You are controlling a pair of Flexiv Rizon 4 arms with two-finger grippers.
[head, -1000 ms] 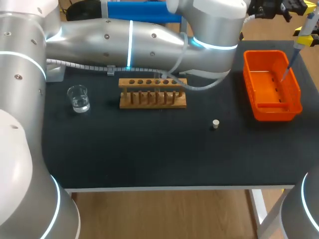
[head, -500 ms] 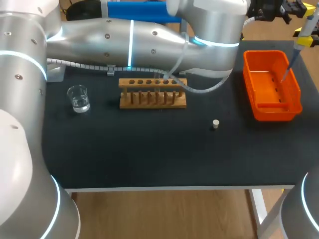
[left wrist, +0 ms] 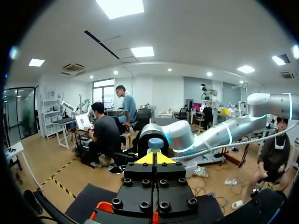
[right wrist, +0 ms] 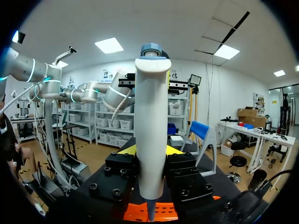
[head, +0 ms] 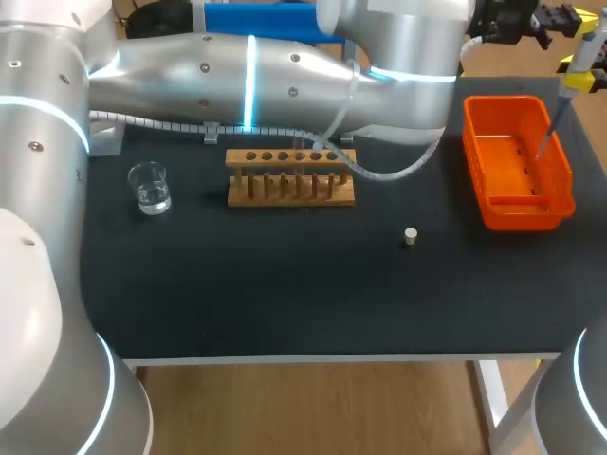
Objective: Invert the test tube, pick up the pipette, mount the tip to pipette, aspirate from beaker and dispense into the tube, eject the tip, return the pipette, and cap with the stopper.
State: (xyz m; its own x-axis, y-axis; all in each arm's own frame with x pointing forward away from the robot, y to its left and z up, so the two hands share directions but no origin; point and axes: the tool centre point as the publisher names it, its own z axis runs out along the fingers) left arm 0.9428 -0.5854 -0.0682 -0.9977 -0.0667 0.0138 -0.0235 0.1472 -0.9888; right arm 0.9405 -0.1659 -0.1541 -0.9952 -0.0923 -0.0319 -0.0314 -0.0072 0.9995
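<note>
The right gripper [right wrist: 150, 151] squeezes the white pipette [right wrist: 152, 121] and holds it upright, thin end over the orange bin [head: 561, 185] on the table [head: 285, 284], while the left gripper [left wrist: 154, 158], fingers pressed together, sits by the pipette's top.

Black table [head: 285, 303]: beaker [head: 149, 187], rack [head: 290, 177], stopper [head: 410, 236], bin [head: 520, 216].

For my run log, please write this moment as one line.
right gripper: shut on pipette over orange bin | left gripper: shut, by pipette's top | stopper: loose on table
</note>
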